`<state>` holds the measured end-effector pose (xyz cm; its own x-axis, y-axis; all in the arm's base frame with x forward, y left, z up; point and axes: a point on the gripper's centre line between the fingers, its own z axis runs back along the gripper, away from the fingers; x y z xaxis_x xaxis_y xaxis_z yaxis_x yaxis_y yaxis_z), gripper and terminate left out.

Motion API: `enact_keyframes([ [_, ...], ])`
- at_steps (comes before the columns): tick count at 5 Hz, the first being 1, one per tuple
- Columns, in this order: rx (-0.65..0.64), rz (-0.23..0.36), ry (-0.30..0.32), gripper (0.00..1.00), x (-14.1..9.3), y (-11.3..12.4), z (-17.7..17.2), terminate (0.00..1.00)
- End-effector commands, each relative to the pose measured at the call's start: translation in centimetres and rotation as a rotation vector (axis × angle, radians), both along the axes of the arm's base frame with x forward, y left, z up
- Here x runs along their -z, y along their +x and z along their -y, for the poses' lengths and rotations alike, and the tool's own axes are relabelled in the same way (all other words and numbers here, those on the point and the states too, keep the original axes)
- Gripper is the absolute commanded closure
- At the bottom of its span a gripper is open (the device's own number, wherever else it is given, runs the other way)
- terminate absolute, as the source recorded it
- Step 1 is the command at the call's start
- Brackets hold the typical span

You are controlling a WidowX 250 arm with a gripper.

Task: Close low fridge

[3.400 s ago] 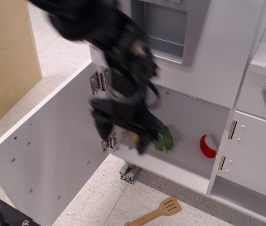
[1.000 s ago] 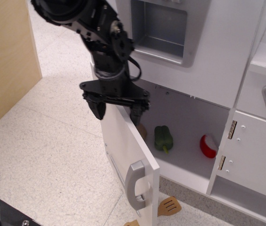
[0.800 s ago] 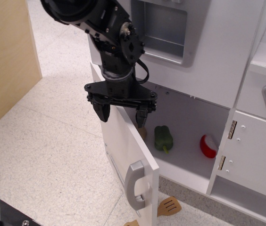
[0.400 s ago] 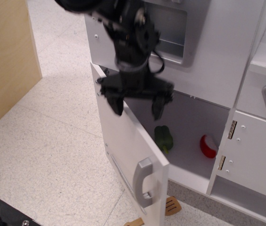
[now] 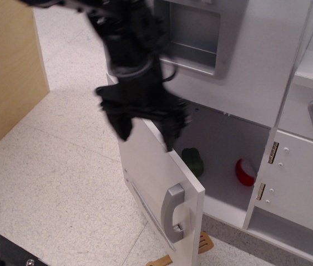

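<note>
You see the black gripper (image 5: 145, 130) with jaws spread astride the top edge of the low fridge's white panel door (image 5: 156, 177), which stands half open.

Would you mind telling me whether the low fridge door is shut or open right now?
Open, about halfway. The door stands out from the cabinet, its handle facing the floor side, and a green pepper and red item show inside.

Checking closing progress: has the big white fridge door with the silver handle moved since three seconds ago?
Yes. The big white fridge door has swung from wide open toward the compartment, now partly covering the green pepper.
</note>
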<state>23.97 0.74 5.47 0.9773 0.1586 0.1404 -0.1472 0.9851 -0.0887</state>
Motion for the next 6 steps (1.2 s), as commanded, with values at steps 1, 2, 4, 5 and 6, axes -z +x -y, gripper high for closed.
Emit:
enact_keyframes([
  [1,0.013,0.048,0.107,0.00,2.8,-1.0,-4.0,0.00],
  [2,0.069,0.052,0.057,0.00,5.4,-0.3,-3.8,0.00],
  [4,0.014,0.039,0.043,0.00,8.3,1.5,-2.0,0.00],
  [5,-0.026,0.022,0.043,0.00,9.0,2.9,-0.6,0.00],
  [6,-0.064,0.014,0.046,0.00,9.9,4.4,0.6,0.00],
])
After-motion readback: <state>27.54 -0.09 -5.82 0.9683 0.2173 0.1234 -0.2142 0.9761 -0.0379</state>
